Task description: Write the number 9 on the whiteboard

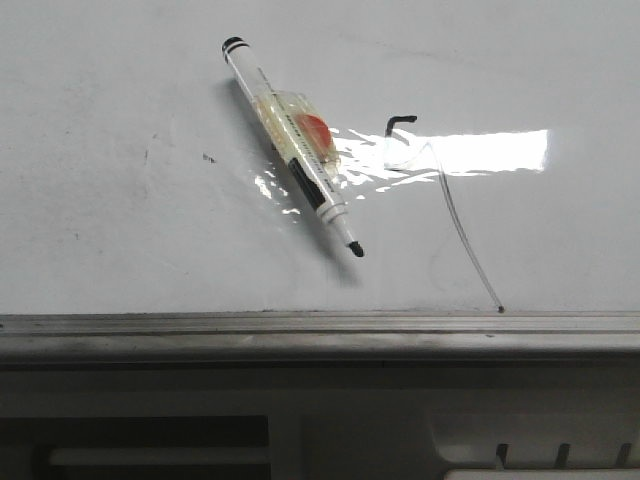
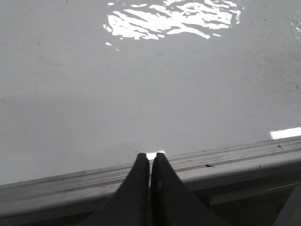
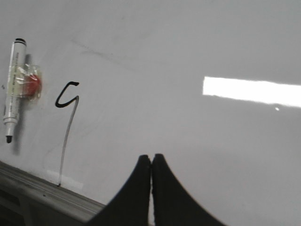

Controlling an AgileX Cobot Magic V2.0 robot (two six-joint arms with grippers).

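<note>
The whiteboard (image 1: 120, 220) fills the front view, with a grey metal edge rail (image 1: 300, 325) at its near side. The number 9 (image 1: 400, 121) is a small black hooked curve with a long faint tail slanting down to the rail. It also shows in the right wrist view (image 3: 66, 96). A white marker pen (image 1: 290, 145) with a black tip lies loose on the board, left of the stroke, also in the right wrist view (image 3: 13, 89). My left gripper (image 2: 150, 156) is shut and empty over the rail. My right gripper (image 3: 151, 157) is shut and empty above bare board.
Clear tape with a red-orange patch (image 1: 312, 130) wraps the pen's middle. Bright glare (image 1: 470, 152) lies across the board right of the stroke. The robot's grey base (image 1: 320, 430) sits below the rail. No arm shows in the front view.
</note>
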